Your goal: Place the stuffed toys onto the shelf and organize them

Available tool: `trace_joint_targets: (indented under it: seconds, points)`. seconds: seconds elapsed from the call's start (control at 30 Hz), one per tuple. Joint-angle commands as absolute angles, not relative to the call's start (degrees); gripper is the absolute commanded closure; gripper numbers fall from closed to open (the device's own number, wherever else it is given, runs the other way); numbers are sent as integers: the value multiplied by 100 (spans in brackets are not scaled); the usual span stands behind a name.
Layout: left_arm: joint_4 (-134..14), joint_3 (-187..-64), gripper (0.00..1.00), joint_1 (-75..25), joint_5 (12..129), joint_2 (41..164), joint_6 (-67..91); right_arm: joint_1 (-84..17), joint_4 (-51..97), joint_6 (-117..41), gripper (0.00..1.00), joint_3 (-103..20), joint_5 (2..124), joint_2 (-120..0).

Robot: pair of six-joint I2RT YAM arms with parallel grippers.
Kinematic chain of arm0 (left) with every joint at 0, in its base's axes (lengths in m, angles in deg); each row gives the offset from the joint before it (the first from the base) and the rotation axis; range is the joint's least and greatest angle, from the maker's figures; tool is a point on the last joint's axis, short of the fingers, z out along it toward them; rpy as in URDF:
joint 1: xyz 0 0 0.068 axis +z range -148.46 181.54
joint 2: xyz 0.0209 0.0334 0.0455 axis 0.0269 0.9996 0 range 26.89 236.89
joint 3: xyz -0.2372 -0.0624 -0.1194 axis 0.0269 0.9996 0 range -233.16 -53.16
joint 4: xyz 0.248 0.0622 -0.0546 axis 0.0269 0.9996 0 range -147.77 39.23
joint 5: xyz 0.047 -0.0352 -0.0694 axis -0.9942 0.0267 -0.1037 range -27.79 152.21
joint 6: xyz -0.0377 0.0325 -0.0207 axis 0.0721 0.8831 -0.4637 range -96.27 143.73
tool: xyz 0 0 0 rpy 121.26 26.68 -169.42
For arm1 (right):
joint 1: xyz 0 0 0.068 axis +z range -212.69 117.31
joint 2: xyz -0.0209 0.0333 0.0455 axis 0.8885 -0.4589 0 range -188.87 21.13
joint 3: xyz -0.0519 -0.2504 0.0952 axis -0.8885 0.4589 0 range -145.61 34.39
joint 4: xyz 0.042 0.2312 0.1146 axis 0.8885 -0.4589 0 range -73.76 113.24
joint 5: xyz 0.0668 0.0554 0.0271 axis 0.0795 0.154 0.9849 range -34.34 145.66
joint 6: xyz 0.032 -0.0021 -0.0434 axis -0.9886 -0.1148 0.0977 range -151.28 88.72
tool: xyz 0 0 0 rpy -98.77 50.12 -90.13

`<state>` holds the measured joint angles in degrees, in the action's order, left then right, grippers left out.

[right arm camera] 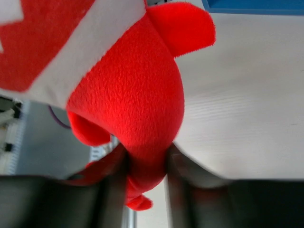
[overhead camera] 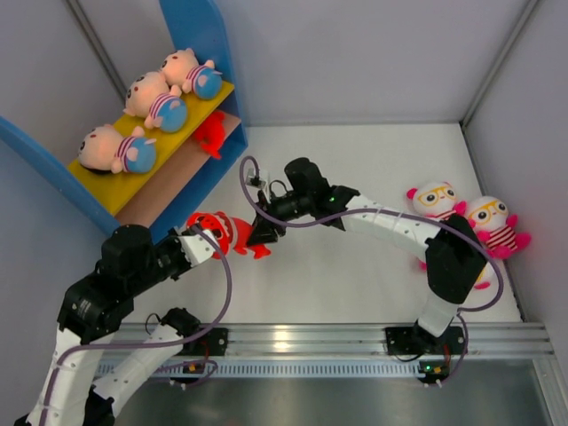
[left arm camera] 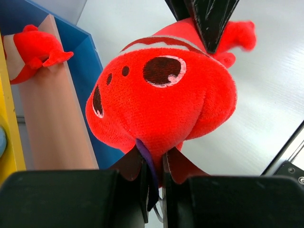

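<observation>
Now, the red toy (overhead camera: 226, 231) hangs in the air just off the open front of the shelf (overhead camera: 197, 35), caught between both arms above the worktop (overhead camera: 355, 160). The left pincer (overhead camera: 211, 240) has it from the shelf side. In the left wrist view its fingers (left arm camera: 128, 164) are almost together, nipping a small fold of plush under the toy's face. The face, with a dark round eye and dots, looks up at that camera.

The right pincer (overhead camera: 257, 236) comes in from the other side. In the right wrist view 1 red limb runs down between its fingers (right arm camera: 114, 190), and they sit close on either side of it. I cannot tell whether they are squeezing it or only bracketing it. The toy's white stripe shows above them.

On the shelf, 3 dolls (overhead camera: 155, 102) lie in a row on the yellow upper board (overhead camera: 98, 191), heads pointing to the left. A second red toy (overhead camera: 211, 135) lies on the tan lower board (overhead camera: 164, 191), at its far end by the blue side panel.

Over on the right, at least 3 owls (overhead camera: 437, 201) sit together on the worktop, touching each other, well apart from the shelf. The right arm's elbow partly covers one of them.
</observation>
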<state>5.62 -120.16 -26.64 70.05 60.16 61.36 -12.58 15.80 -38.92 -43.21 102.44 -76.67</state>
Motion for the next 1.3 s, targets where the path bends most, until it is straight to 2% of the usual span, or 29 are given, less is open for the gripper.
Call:
trace_joint_targets:
  seconds: [0.0,0.1,0.17,0.23,0.33,0.37,0.47,0.5,0.53,0.73,0.87,1.07,1.27]
  points:
    - [208,-12031,100,-2658,6916,5906,6047,-1092,2430,-4322,77,-4470,10286,-7704]
    - [208,-11970,100,-2650,6802,5774,5994,-1118,2377,-4367,100,-4436,10023,-7617]
    - [208,-11856,97,-2650,6583,5617,5959,-1162,2386,-4402,100,-4304,9629,-7441]
    - [208,-11487,69,-2641,6285,5397,5950,-1241,2395,-4595,100,-4155,9207,-7353]
    - [217,-10907,60,-2615,6055,5133,6055,-1320,2342,-4763,100,-4084,8503,-7309]
    - [208,-10828,51,-2597,6037,4993,6047,-1312,2368,-4859,100,-4058,8153,-7291]
    - [208,-10818,34,-2413,6046,4790,5907,-1312,2447,-5000,100,-4005,7643,-7212]
    - [208,-10844,17,-2352,6037,4728,5880,-1312,2369,-5009,100,-4101,7510,-7212]
    - [217,-10853,14,-2246,6028,4667,5854,-1312,2342,-5009,100,-4171,7369,-7203]
    - [217,-10379,2,-1807,5519,3946,5713,-1242,1561,-5044,100,-4935,6112,-7483]
    - [217,-10054,2,-1516,4721,3349,5731,-1040,1445,-5403,100,-5332,5112,-7765]
    - [392,-9737,2,-1244,3674,2794,5599,-644,1393,-5641,100,-6131,4259,-8301]
    - [665,-9868,2,-1164,3417,2785,5564,-390,744,-5677,100,-7361,4125,-9110]
